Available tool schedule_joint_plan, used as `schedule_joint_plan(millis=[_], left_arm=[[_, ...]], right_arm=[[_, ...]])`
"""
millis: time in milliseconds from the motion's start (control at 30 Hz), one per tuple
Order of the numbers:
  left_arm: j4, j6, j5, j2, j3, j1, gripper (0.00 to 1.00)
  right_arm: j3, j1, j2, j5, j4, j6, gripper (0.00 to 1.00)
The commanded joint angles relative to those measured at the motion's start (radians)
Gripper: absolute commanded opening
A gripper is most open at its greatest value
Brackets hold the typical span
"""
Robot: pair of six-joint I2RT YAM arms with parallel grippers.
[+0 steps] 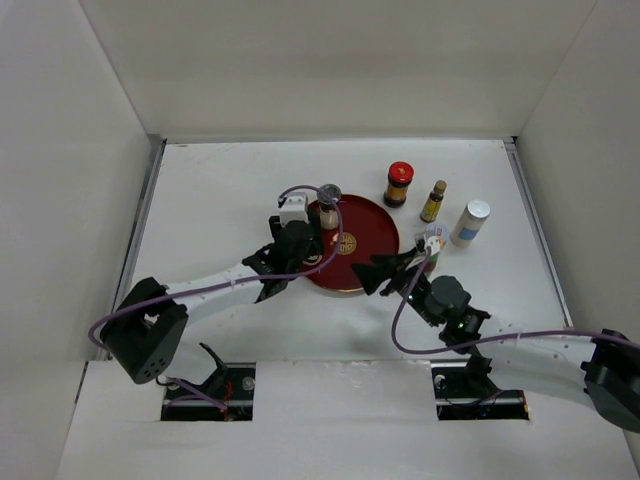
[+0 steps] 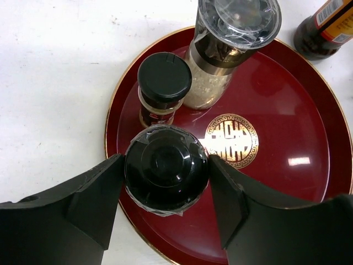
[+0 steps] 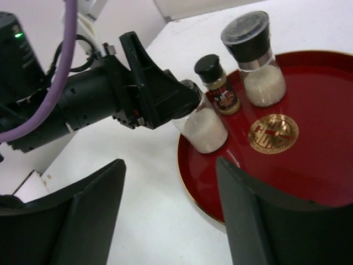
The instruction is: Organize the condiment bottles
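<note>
Condiment jar with a black cap and a clear body full of white grains (image 3: 205, 130) stands at the left rim of a round red lacquer tray with a gold emblem (image 2: 292, 110). The left gripper (image 2: 165, 165) pinches it at the cap, one black finger pressed against each side. Just behind it on the tray are a small black-capped spice bottle (image 2: 164, 83) and a tall clear-lidded grinder of white grains (image 2: 234, 49). Well apart, on the white table beyond the tray, wait a red-lidded dark jar (image 1: 400, 183), a slim yellow-capped bottle (image 1: 433, 201) and a white bottle (image 1: 470, 222).

The held jar looks rigid and smooth-walled, weighted low by its filling, and probably breakable if tipped. Glossy film over the cap suggests a slippery hold there, so a squeeze at the cap's straight side or the shoulder just below seems safest.

The left arm stretches diagonally from its base to the tray's left edge, wrist tipped down over the cap. The right arm bends in from the right, and the right gripper (image 3: 168, 165), spread wide and empty, hovers at the tray's near rim, facing the jar.
</note>
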Motion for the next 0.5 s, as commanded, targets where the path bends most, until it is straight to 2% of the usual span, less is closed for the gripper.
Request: schedule_joint_plan(millis=[0,100,200,233,267,467], left_arm=[[0.094,-0.007,0.000,-0.023,-0.025,0.006,0.64],[0.114,0.000,0.003,-0.081,-0.051,0.008,0.79],[0.172,0.004,0.003,-0.183,-0.107,0.025,0.87],[0.195,0.000,-0.006,-0.222,-0.130,0.034,0.97],[0.219,-0.005,-0.011,-0.263,-0.158,0.046,1.00],[0.319,-0.074,-0.120,-0.484,-0.344,0.121,1.00]], right_arm=[[0.090,-0.006,-0.006,0.067,-0.065,-0.009,0.76],[0.181,-0.024,0.019,0.105,-0.165,-0.026,0.84],[0.280,-0.063,0.076,0.127,-0.222,-0.062,0.90],[0.313,-0.082,0.099,0.133,-0.235,-0.075,0.92],[0.346,-0.109,0.126,0.141,-0.251,-0.089,0.94],[0.594,-0.289,0.325,0.200,-0.430,-0.137,1.00]])
